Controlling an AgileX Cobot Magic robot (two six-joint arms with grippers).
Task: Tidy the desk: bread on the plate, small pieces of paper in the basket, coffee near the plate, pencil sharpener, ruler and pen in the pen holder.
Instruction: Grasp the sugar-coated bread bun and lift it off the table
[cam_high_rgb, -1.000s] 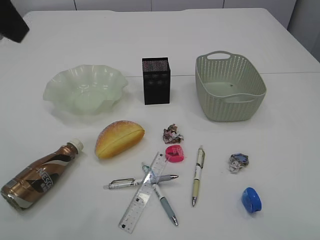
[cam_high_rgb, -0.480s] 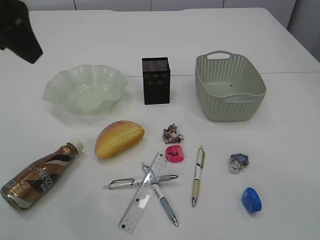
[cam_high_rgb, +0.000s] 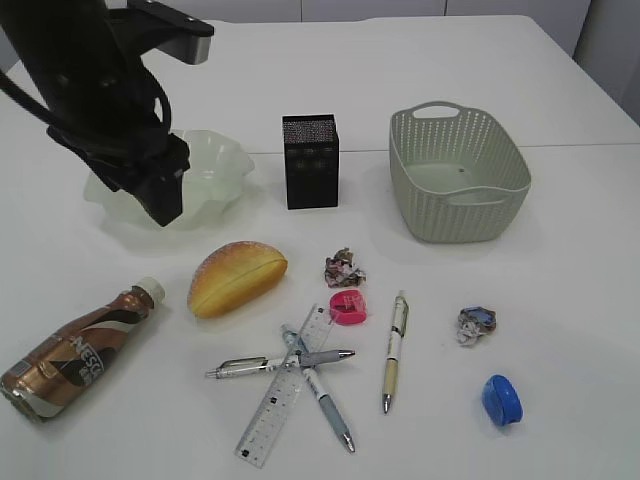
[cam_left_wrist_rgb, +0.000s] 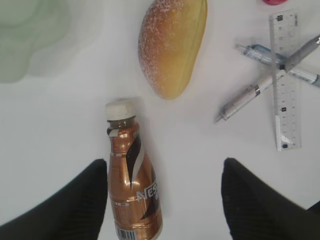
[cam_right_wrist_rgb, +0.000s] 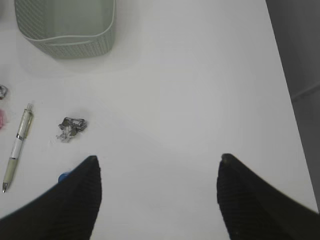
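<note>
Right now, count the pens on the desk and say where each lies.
3. Two crossed pens lie under the ruler, front centre; a third pen lies alone to their right. None seems hidden.

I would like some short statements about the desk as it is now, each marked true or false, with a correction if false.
1. The coffee bottle lies on its side. True.
2. The bread is on the plate. False: it lies on the table in front of it.
3. The basket holds paper. False: it is empty; both paper balls lie outside.
4. The ruler crosses over pens. True.
5. The left gripper is open. True.
</note>
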